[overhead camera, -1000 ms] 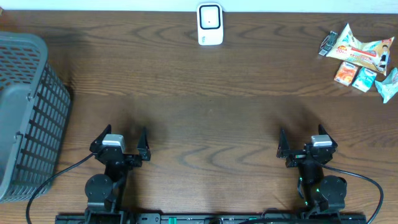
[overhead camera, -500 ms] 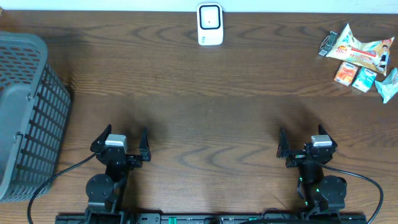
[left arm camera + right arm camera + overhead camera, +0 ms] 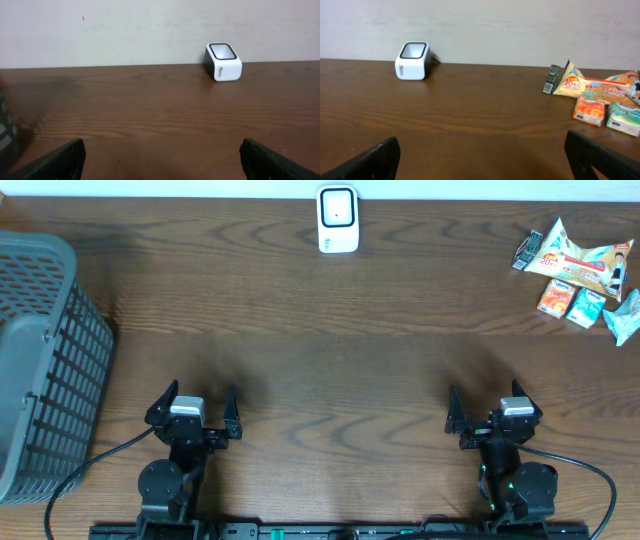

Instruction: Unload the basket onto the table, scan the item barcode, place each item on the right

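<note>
A white barcode scanner (image 3: 338,220) stands at the table's far edge, its dark window facing up; it also shows in the left wrist view (image 3: 223,62) and the right wrist view (image 3: 412,61). The items lie in a group at the far right: a snack bag (image 3: 583,258), an orange carton (image 3: 554,297), a green-and-white carton (image 3: 586,307), a teal wrapper (image 3: 625,320) and a small dark packet (image 3: 527,250). My left gripper (image 3: 198,395) and right gripper (image 3: 487,394) rest near the front edge, both open and empty, far from the items.
A grey plastic basket (image 3: 45,370) stands at the left edge of the table. A pale wall runs behind the table's far edge. Cables loop from both grippers back toward the front edge.
</note>
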